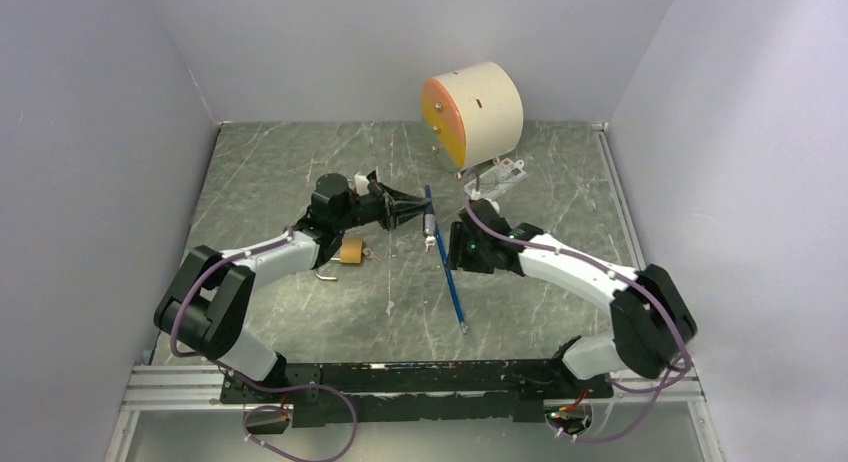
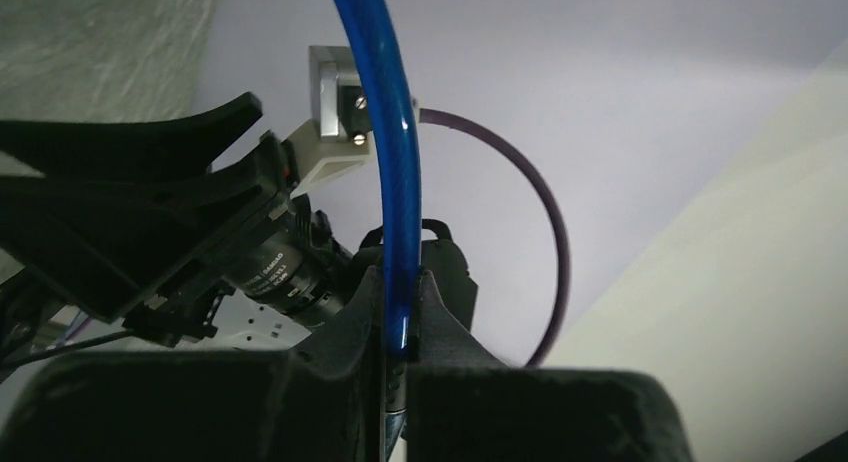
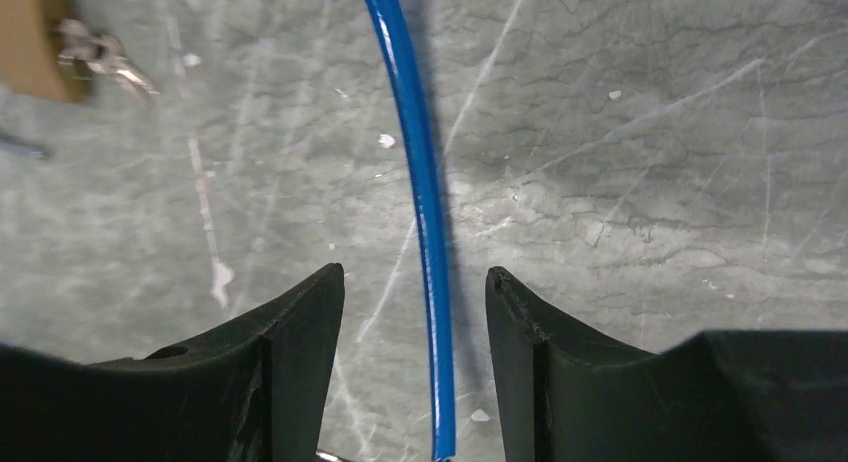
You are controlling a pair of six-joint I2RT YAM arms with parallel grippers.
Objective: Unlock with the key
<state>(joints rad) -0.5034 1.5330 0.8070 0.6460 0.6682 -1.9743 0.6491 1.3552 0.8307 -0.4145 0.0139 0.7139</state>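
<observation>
Clamping blue cord [image 2: 402, 232], left gripper [image 2: 402, 312] is closed on it; right gripper [image 3: 415, 277] stands wide, straddling it untouched. Cord judged light, springy, slick; hold close to its end.

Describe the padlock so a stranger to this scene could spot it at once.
On the grey marbled table, find the left arm. Right beside its white forearm, towards the table's middle, lies the padlock. It is a small brass-coloured block, unlike the long thin blue tube nearby and the big cream drum at the back.
</observation>
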